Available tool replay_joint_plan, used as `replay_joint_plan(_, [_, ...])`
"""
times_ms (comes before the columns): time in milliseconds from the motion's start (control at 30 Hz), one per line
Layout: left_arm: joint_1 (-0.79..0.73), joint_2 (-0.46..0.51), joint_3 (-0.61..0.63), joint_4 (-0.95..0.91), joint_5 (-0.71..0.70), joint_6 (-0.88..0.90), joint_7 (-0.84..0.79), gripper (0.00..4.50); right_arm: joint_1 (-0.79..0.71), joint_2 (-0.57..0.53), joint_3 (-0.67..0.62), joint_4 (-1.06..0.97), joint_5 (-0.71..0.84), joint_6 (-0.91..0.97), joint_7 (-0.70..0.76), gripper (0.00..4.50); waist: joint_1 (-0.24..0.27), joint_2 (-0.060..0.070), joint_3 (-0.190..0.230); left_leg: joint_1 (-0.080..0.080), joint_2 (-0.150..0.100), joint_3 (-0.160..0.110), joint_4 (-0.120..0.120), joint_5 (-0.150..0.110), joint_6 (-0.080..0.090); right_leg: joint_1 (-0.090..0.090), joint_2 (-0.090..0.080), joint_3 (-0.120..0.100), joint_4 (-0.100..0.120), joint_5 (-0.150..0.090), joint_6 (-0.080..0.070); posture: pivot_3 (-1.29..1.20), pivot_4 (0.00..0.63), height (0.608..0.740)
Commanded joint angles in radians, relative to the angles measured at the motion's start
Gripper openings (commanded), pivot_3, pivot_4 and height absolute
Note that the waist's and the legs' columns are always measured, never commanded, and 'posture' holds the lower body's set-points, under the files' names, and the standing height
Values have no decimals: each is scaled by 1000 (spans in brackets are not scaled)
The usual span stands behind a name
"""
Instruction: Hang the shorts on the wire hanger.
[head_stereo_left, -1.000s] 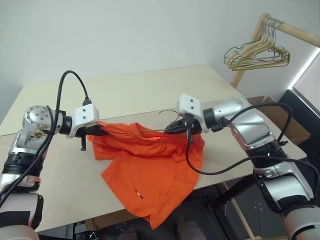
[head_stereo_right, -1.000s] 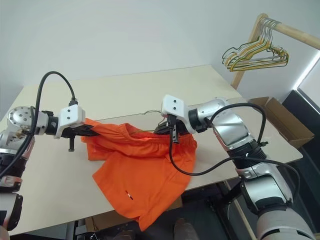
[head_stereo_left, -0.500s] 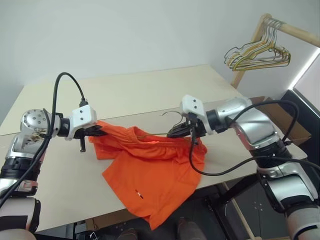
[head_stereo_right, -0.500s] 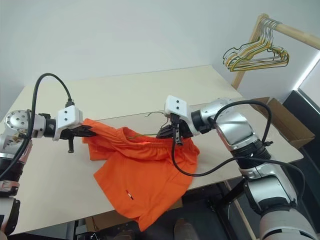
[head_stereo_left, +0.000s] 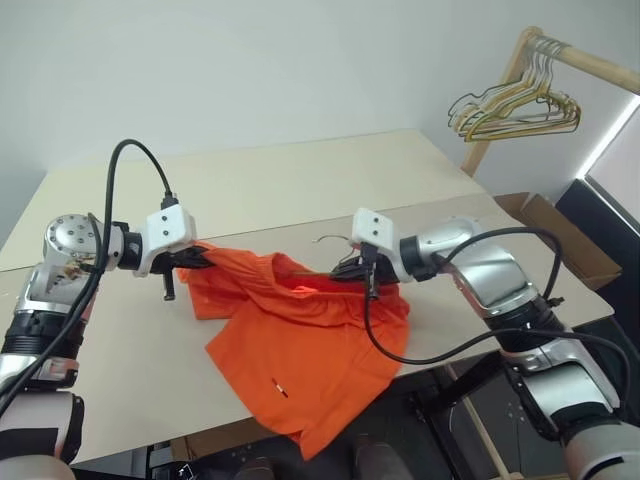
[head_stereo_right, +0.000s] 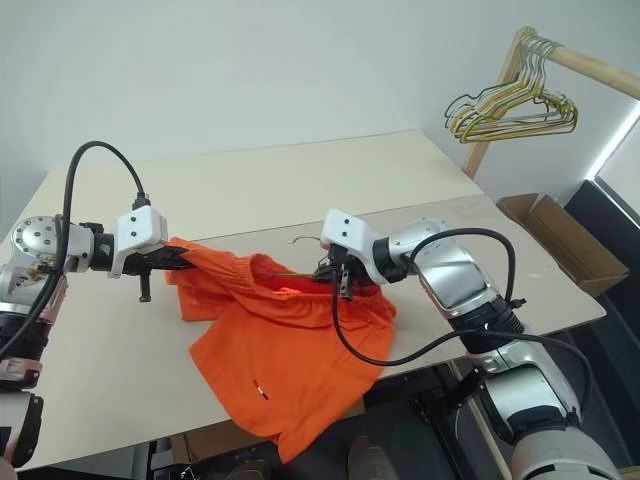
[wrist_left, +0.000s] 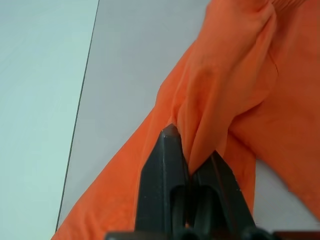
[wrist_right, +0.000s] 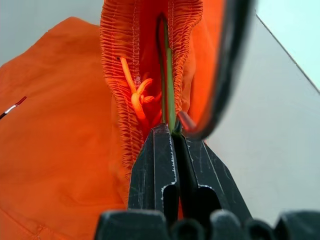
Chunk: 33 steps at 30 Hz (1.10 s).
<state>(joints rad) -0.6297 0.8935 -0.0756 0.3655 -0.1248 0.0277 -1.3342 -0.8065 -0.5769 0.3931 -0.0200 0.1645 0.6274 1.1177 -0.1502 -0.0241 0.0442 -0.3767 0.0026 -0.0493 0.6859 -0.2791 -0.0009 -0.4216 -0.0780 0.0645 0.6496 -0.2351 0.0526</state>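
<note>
Shorts: the shorts (head_stereo_left: 300, 345) lie mid-table (head_stereo_left: 300, 180), hem drooping over the six-o'clock edge.
Hanger: the wire hanger (head_stereo_left: 332, 240) runs inside the waistband.
Right gripper (wrist_right: 175, 131): clenched on hanger wire.
Left gripper (wrist_left: 192, 155): pinching shorts at nine o'clock.

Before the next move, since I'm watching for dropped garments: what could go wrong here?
The left gripper pinches just a small fold of the orange shorts; a pull could slip it free. The right gripper clamps the wire hanger inside the gathered waistband, so the wire might snag the drawstring. One leg of the shorts hangs over the table edge and could drag the shorts down.
</note>
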Motion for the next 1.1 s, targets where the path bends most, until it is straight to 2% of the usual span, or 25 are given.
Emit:
replay_joint_plan(33, [-20,15,37,-21,-22,0,3,21,-27,-27,-26,-6,-14,-44,17,0,0,0,0,0,0,0,0,0,0,0,0,0,0,0,0,-75,0,740])
replay_joint_plan(300, [28,18,16,-56,-12,-4,-17,21,-145,-32,-66,-15,67,51,98,0,-4,0,0,0,0,0,0,0,0,0,0,0,0,0,0,-86,0,740])
replay_joint_plan(400, [20,-1,13,-50,0,7,10,656,-206,-33,-73,-31,125,127,147,0,-3,0,0,0,0,0,0,0,0,0,0,0,0,0,0,-89,0,740])
replay_joint_plan(533, [-11,-10,24,-36,-7,26,27,1960,-254,-42,-63,-24,156,179,184,0,-1,0,0,0,0,-1,0,0,0,0,0,0,0,0,0,-89,0,740])
replay_joint_plan(800, [23,119,92,-59,-83,-52,-132,4479,-349,-65,-47,87,144,209,241,0,-16,0,0,-1,1,-1,-1,0,0,-2,0,0,0,0,0,-107,0,740])
replay_joint_plan(933, [26,145,140,-103,-198,-26,-237,4479,-382,-70,-18,137,106,188,248,0,-22,0,0,-1,1,-1,-1,0,0,-2,0,-1,0,0,0,-112,0,740])
replay_joint_plan(1033, [-16,77,135,-170,-251,61,-179,4479,-402,-54,-3,164,90,176,249,0,-16,0,0,-2,0,-1,0,0,0,-1,-1,-1,0,0,0,-107,0,740])
replay_joint_plan(1100, [-60,2,80,-178,-210,68,-125,4479,-416,-35,1,167,89,172,252,0,-12,0,0,-2,0,-1,0,0,0,-1,-1,-2,0,0,0,-105,0,740])
